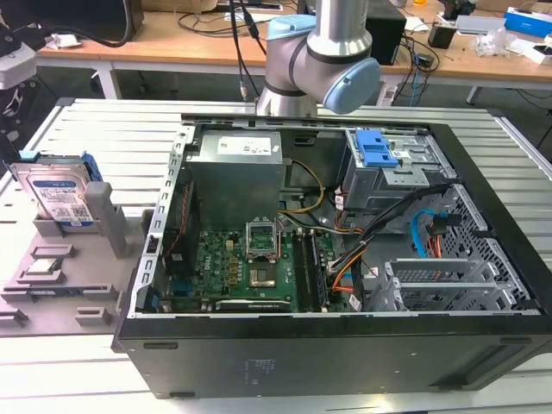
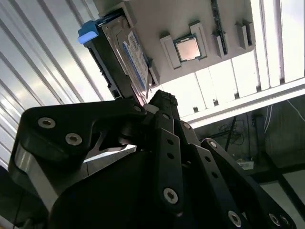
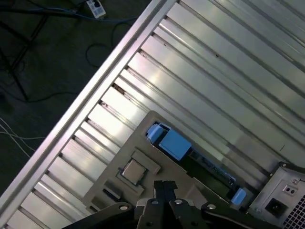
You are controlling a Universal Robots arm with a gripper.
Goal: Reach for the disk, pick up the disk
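Note:
The disk (image 1: 57,195) is a silver hard drive with a white-and-blue label and a blue bracket. It stands tilted in a grey holder (image 1: 97,216) at the exterior view's left, outside the computer case. In the second wrist view the disk (image 2: 125,56) lies beyond my gripper (image 2: 161,100), whose black fingers meet at their tips with nothing between them. In the first wrist view the disk (image 3: 172,143) shows edge-on, a short way from the gripper (image 3: 164,187). The gripper is above the disk and apart from it.
An open computer case (image 1: 328,345) with its motherboard (image 1: 250,267) fills the middle of the ribbed metal table (image 1: 112,121). A small square processor chip (image 1: 43,267) sits on a grey fixture beside the disk. The arm's base (image 1: 319,60) stands behind the case. A desk (image 1: 172,43) with cables runs along the back.

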